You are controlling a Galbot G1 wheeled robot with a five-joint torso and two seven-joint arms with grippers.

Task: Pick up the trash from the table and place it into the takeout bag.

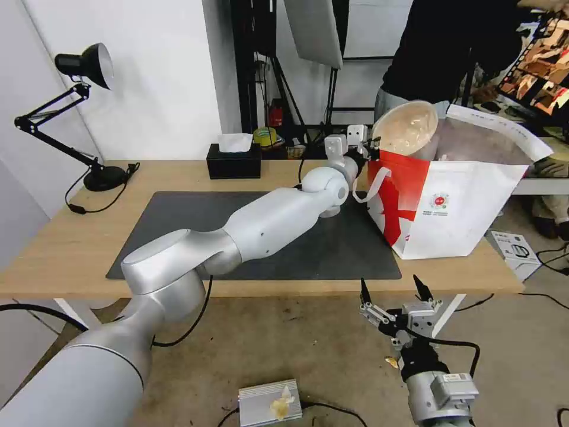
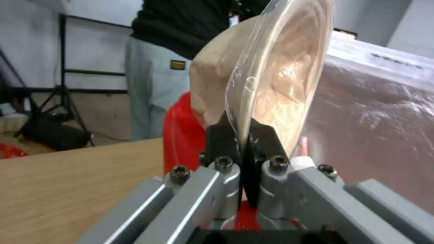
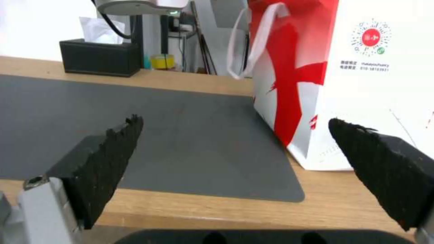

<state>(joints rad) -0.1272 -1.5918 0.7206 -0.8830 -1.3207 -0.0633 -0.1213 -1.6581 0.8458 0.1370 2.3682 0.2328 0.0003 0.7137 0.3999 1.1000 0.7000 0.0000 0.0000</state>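
The left gripper (image 1: 372,148) pinches the rim of the beige domed pulp bowl (image 1: 406,127), tipped on its side at the top edge of the big white and red takeout bag (image 1: 468,207). The bag stands at the 2 o'clock end of the long light-wood table (image 1: 59,249). The right gripper (image 1: 396,290) hangs in front of the table at 5 o'clock, its fingers spread wide with nothing between them.

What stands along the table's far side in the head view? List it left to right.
Lamp → tissue box → left gripper shut on the pulp bowl → takeout bag.
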